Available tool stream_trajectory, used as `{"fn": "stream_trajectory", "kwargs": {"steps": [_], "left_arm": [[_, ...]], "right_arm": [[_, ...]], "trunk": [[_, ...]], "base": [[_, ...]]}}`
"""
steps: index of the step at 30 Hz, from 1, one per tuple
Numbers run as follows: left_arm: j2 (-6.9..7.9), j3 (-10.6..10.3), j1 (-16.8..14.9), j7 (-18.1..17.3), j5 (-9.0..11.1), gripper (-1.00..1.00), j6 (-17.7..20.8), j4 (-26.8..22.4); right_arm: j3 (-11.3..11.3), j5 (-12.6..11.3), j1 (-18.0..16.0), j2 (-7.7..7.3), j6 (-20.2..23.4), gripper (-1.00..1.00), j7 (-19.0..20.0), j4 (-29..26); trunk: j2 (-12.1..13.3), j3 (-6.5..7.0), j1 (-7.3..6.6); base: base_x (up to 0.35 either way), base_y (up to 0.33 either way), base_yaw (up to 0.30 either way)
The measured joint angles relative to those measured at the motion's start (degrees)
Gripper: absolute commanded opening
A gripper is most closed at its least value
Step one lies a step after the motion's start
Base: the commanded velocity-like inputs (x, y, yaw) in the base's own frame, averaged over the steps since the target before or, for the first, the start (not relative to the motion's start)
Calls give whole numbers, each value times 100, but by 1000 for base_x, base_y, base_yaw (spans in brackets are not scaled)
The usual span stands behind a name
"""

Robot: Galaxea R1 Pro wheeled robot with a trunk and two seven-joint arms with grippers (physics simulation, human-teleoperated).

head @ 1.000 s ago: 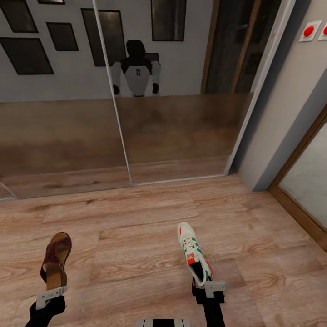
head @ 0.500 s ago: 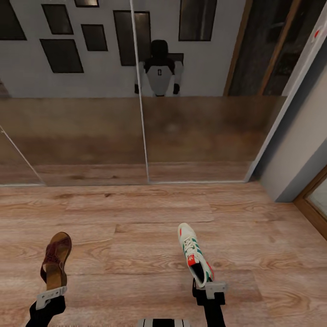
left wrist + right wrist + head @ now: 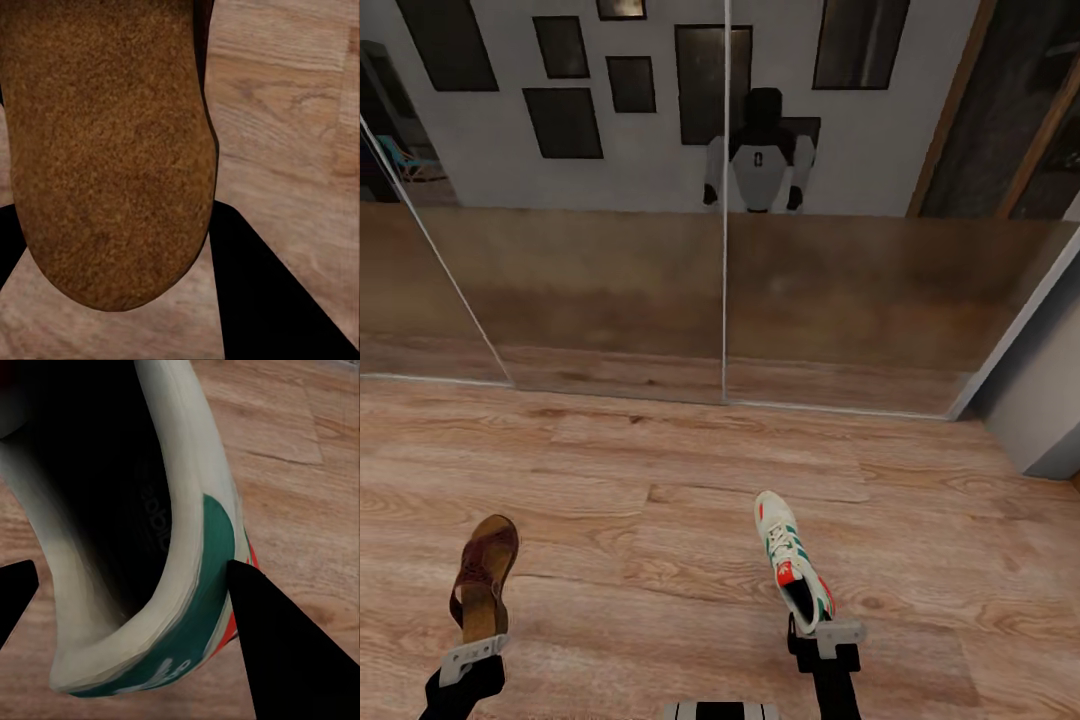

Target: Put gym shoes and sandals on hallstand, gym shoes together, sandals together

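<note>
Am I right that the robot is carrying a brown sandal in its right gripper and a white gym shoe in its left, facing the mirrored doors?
Not quite: the sides are swapped. The head view shows the left gripper holding the brown sandal and the right gripper holding the white gym shoe. The rest stands: the robot does face the mirrored doors, which show its reflection.

Gym shoe (image 3: 187,585): white with green stripe, dark opening facing the camera, sitting between the tool's fingers.
Right tool (image 3: 127,607): black fingers (image 3: 292,652) clamping the heel.
Floor (image 3: 300,472): brown wood planks lying behind.
</note>
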Motion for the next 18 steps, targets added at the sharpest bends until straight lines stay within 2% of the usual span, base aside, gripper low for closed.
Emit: {"fn": "stream_trajectory", "kwargs": {"steps": [2,5,7,11,18], "left_arm": [[1,4,0,74,3,-100,-1,38],[2,2,0,367,8,-100,-23,64],[-2,-3,0,529,6,-100,-82,77],[-2,-12,0,586,6,-100,-251,198],[-5,-15,0,591,4,-100,-288,226]], "right_arm": [[-11,-11,0,-71,-8,-100,-1,1],[-12,-13,0,-176,-38,-100,-6,4],[-22,-114,0,-244,-104,-100,-9,120],[-16,-551,0,-319,-178,-100,0,262],[16,-618,-1,-318,-181,-100,11,290]], "trunk": [[0,0,0],[0,0,0],[0,0,0],[0,0,0],[0,0,0]], "base": [[0,0,278],[0,0,278],[0,0,278],[0,0,278],[0,0,278]]}}
